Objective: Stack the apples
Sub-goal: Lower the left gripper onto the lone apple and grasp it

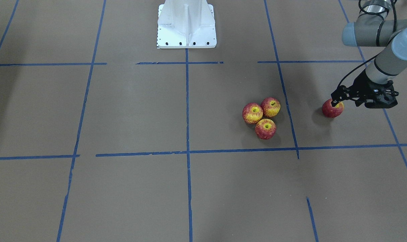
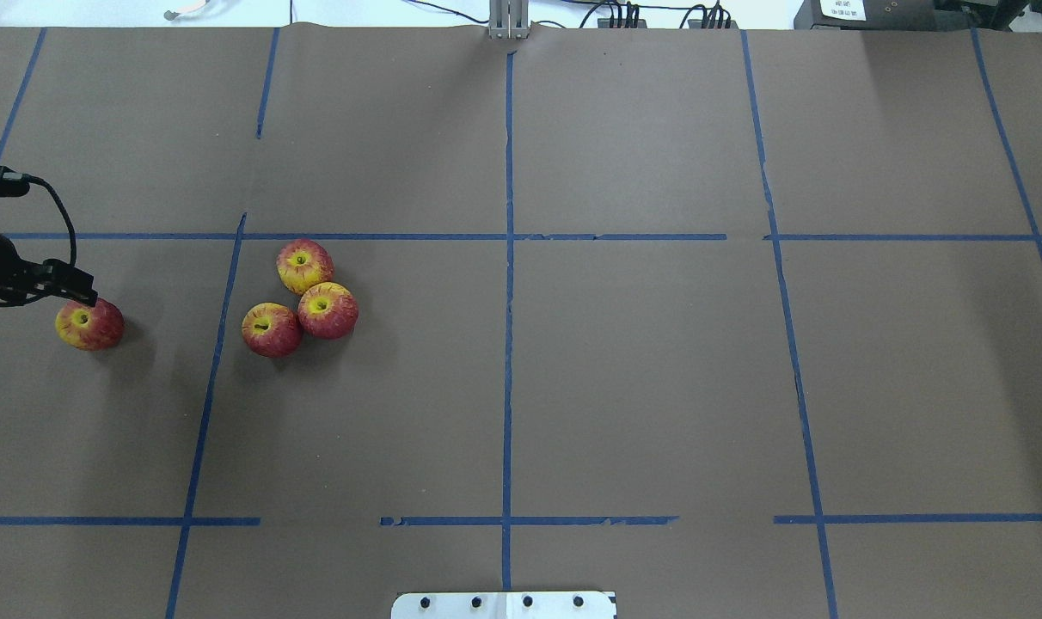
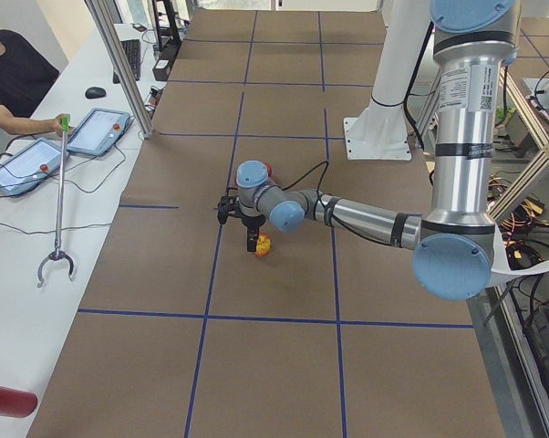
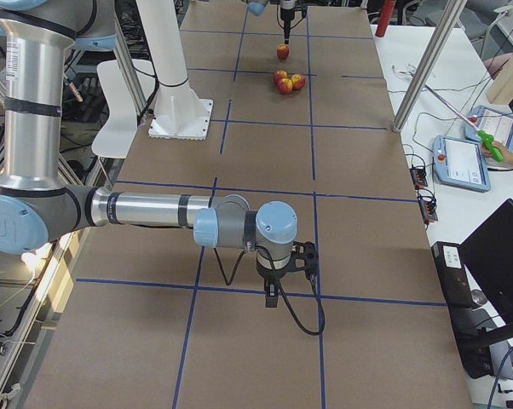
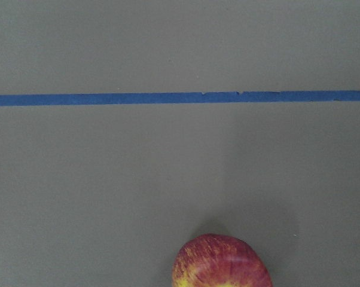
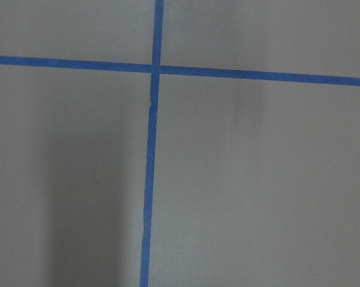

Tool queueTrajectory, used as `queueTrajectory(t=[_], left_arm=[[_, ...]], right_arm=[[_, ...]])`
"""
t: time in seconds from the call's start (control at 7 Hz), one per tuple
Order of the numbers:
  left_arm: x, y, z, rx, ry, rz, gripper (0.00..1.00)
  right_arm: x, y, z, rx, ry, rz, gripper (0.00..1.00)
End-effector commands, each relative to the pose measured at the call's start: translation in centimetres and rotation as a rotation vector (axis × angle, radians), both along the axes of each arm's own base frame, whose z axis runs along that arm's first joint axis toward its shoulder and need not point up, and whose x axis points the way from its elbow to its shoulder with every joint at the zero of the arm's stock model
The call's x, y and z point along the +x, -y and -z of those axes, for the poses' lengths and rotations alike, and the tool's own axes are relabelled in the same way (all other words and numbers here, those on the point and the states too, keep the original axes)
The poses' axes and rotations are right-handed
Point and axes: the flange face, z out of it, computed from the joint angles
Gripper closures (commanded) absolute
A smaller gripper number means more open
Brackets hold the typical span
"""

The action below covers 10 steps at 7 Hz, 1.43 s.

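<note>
Three red-and-yellow apples sit touching in a cluster on the brown table; in the overhead view they are left of centre. A fourth apple lies alone, apart from them, on the table. My left gripper hovers at this apple's upper edge with its fingers open and holds nothing. The left wrist view shows that apple at its bottom edge. My right gripper hangs low over bare table far from the apples. I cannot tell whether it is open.
The white robot base stands at the table's middle edge. Blue tape lines divide the brown surface. An operators' side table with tablets and a grabber tool runs along the far side.
</note>
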Motion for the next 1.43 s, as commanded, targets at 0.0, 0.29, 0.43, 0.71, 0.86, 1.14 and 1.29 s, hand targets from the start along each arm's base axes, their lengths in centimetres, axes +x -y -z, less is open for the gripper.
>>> queueTrajectory(t=[0.0,0.29,0.43,0.71,0.86,1.14,1.29], left_arm=[[2.9,-0.6,-1.0,-0.003,0.033,-0.032,0.0],[4.2,-0.7,-2.1,-0.012,0.051,-0.052,0.0],[4.6,-0.3,-2.1,-0.014,0.052,-0.053,0.13],[4.8,-0.3,-2.7,-0.025,0.058,-0.058,1.0],[4.3,-0.3,0.0,0.005,0.028,-0.054,1.0],[5.1,0.2,8.5,0.029,-0.067,0.02,1.0],[6.6,2.0,13.3,0.011,-0.135,0.091,1.0]], right_arm=[[0.0,0.0,0.0,0.0,-0.001,0.0,0.0],[0.0,0.0,0.0,-0.001,0.001,0.0,0.0],[0.0,0.0,0.0,0.0,-0.001,0.0,0.0],[0.0,0.0,0.0,-0.001,-0.001,0.0,0.0],[0.0,0.0,0.1,0.002,-0.001,0.0,0.0],[0.0,0.0,0.0,0.0,-0.001,0.0,0.0],[0.0,0.0,0.0,-0.001,-0.001,0.0,0.0]])
